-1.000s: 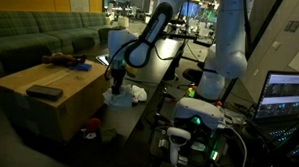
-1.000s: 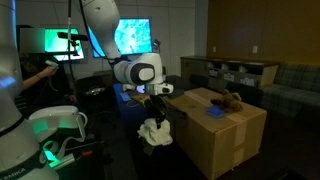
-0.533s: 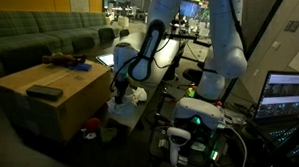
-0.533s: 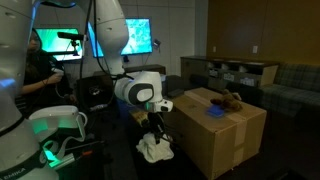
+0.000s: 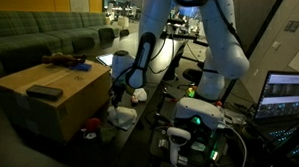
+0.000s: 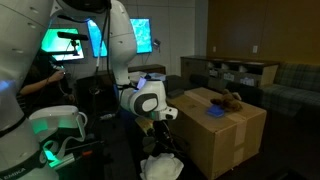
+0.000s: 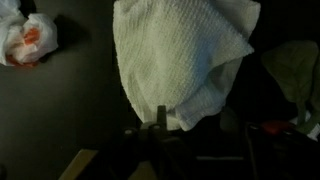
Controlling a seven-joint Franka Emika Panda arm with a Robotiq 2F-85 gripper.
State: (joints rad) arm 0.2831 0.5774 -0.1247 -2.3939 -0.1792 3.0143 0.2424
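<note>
The claw (image 6: 163, 141) hung just over a white towel (image 6: 160, 166). In the dim wrist view I could not tell whether its fingers were spread or pinching the cloth's edge. The towel lay crumpled on the dark tabletop (image 7: 80, 100), close beside a cardboard box (image 6: 215, 135). An orange-and-white bag (image 7: 28, 36) lay well apart from it. The room was dim, with a green sofa (image 5: 41, 35) and a lit screen (image 5: 287, 95). The arm (image 6: 122, 45) came down steeply from above, its wrist pointing at the tabletop.
</note>
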